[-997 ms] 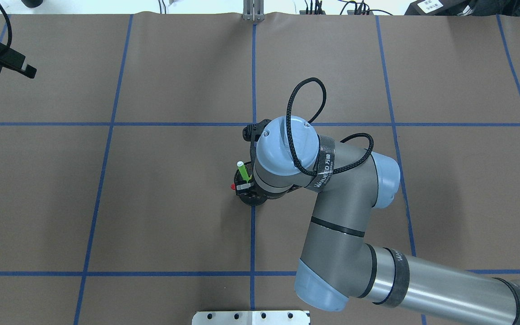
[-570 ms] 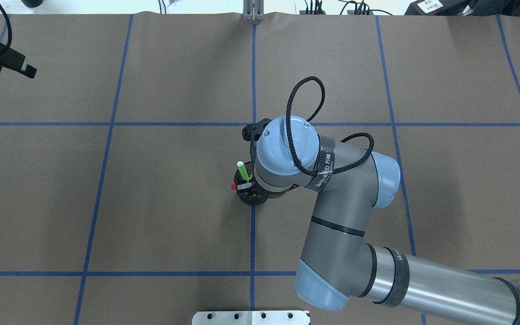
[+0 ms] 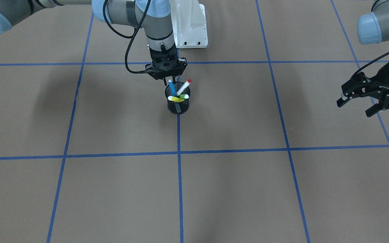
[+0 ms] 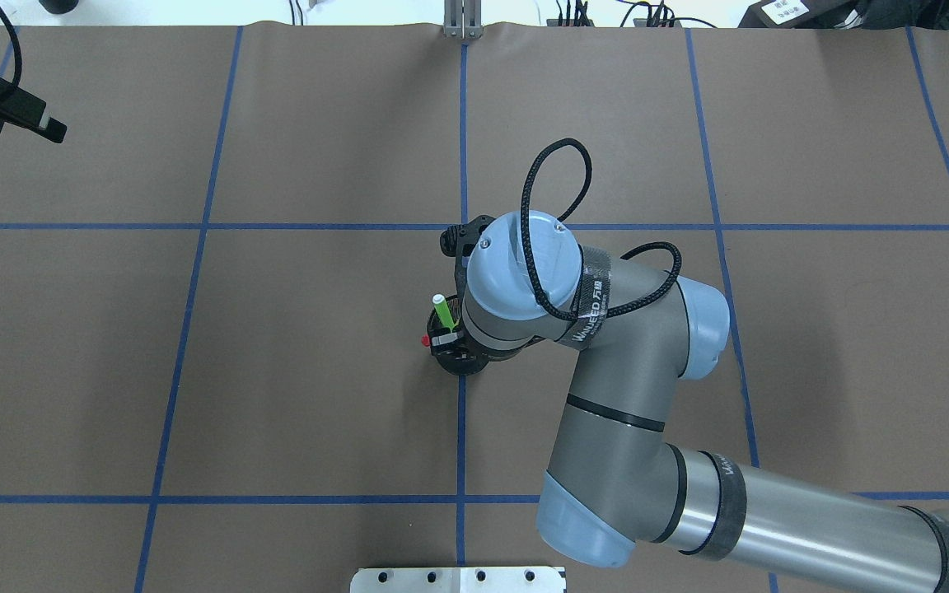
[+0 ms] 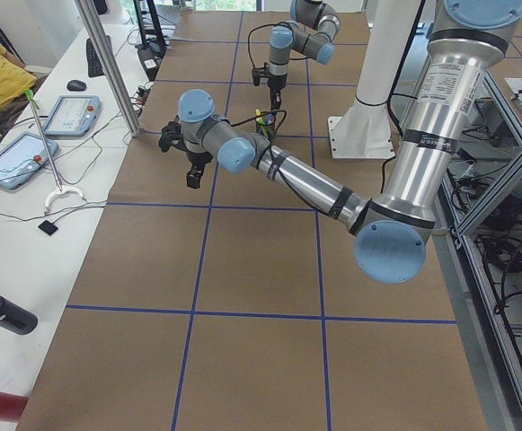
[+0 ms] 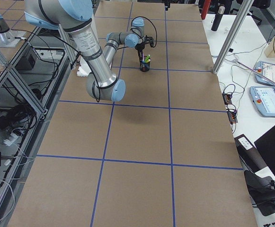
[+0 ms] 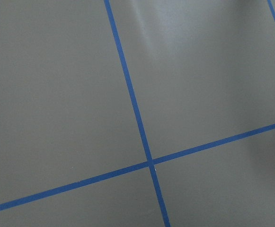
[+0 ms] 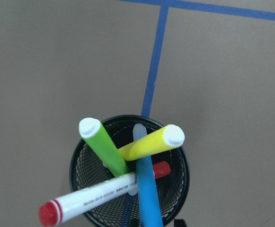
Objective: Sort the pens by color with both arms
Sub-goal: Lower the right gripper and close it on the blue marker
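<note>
"So, what's at the right hand (image 3: 167,80)?"

"The blue pen (image 8: 146,198). Its upper end sits between the fingers, but I cannot tell if it is pinched."

"And below the hand?"

"A black mesh cup (image 8: 87,189) on the counter (image 3: 113,189). It holds all four pens, with the green pen (image 8: 102,146), yellow pen (image 8: 151,142) and red-ended white pen (image 8: 94,201) leaning outward."

"The left hand (image 3: 354,108)?"

"Well apart from the cup, above the counter, fingers spread wide."
</note>
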Robot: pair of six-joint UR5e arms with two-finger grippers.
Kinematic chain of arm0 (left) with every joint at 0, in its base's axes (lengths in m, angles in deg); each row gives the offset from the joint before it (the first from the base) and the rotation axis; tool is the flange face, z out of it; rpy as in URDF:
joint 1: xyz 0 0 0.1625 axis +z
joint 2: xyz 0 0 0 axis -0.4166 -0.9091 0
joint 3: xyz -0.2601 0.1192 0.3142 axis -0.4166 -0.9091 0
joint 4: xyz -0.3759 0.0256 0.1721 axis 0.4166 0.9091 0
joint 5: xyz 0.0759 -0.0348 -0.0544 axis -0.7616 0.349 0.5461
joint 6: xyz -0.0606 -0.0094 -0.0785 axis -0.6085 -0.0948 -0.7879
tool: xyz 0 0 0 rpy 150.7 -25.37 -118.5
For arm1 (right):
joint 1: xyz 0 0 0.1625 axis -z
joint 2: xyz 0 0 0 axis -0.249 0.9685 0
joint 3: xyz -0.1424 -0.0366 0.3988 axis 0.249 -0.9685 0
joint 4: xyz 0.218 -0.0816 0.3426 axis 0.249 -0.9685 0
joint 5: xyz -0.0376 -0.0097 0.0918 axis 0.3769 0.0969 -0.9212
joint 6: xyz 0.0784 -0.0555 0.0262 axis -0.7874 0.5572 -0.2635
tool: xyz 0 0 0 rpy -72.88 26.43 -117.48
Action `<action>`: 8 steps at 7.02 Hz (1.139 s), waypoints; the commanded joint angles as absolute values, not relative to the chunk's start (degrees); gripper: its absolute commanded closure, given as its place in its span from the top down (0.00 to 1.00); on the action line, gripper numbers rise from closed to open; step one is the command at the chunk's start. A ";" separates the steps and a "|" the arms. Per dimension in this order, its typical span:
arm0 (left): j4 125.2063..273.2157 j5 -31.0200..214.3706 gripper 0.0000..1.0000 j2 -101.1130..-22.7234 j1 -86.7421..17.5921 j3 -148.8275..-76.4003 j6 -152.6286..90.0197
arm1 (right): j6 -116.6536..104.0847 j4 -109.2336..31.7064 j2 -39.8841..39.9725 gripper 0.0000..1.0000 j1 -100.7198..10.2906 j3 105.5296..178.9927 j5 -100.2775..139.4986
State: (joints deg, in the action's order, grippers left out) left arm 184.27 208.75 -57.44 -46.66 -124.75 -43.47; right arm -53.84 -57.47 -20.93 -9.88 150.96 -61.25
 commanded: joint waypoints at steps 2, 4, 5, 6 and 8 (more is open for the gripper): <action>184.97 208.75 1.00 -57.35 -46.66 -124.74 -43.56 | -53.77 -57.38 -20.81 0.37 -9.67 150.96 -61.25; 184.97 208.75 1.00 -57.35 -46.66 -124.65 -43.56 | -53.77 -57.38 -20.89 0.33 -9.58 150.95 -61.25; 184.97 208.75 1.00 -57.35 -46.75 -124.74 -43.47 | -53.77 -57.38 -20.90 0.26 -9.58 150.96 -61.25; 185.06 208.75 1.00 -57.35 -46.75 -124.74 -43.56 | -53.77 -57.38 -20.98 0.14 -9.58 151.04 -61.43; 185.06 208.75 1.00 -57.35 -46.66 -124.74 -43.56 | -53.77 -57.47 -20.90 0.03 -9.58 151.65 -61.52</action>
State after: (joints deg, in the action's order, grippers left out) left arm 185.01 208.75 -57.35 -46.70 -124.74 -43.51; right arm -53.77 -57.40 -20.92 -9.58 151.23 -61.43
